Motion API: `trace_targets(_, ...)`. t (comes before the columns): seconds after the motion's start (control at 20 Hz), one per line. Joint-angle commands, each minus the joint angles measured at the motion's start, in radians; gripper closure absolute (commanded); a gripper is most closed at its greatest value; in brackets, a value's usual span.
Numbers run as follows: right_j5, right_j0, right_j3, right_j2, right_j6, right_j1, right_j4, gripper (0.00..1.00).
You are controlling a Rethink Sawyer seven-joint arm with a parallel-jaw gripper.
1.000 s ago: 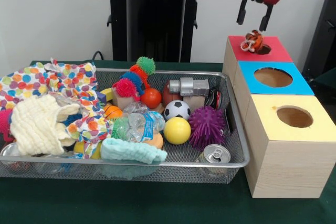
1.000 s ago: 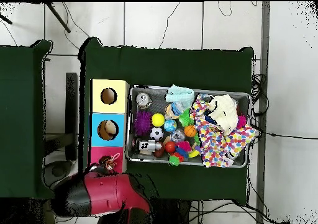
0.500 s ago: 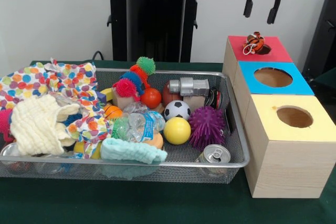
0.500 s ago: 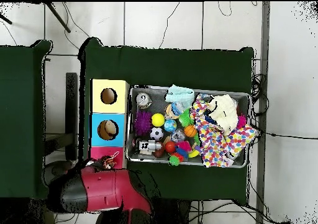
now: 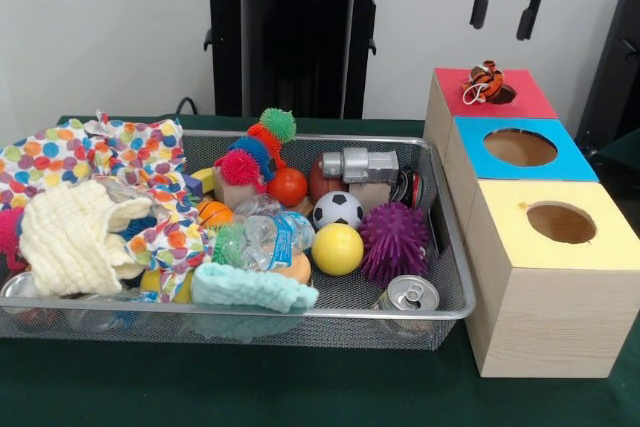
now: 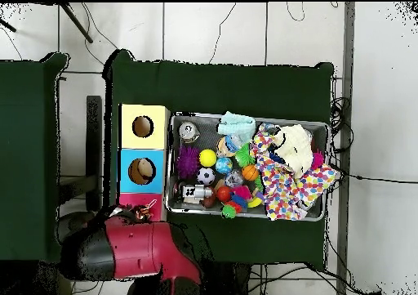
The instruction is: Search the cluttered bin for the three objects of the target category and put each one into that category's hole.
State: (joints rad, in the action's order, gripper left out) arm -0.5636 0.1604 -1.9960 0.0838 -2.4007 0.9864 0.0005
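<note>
— Where's the gripper (image 5: 506, 19)?
— Raised, fingers spread, holding nothing. Directly below it, well apart, the small orange toy (image 5: 484, 79) perches on the red box (image 5: 520, 102) at the hole's rim, apparently not dropped in.
— And the bin (image 5: 455, 277)?
— Off to its side, lower.

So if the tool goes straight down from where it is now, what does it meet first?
Probably the small orange striped toy at the hole of the red box; the open tool hangs roughly above it, though depth is unclear.
</note>
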Motion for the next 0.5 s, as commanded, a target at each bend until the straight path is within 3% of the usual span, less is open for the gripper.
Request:
trace_targets(0.05,0.198,-0.105,-0.059,-0.134,-0.024,-0.117,0.027,0.0)
trace_targets(0.5,0.252,-0.011,-0.024,-0.05,-0.079,-0.18,-0.048,0.0)
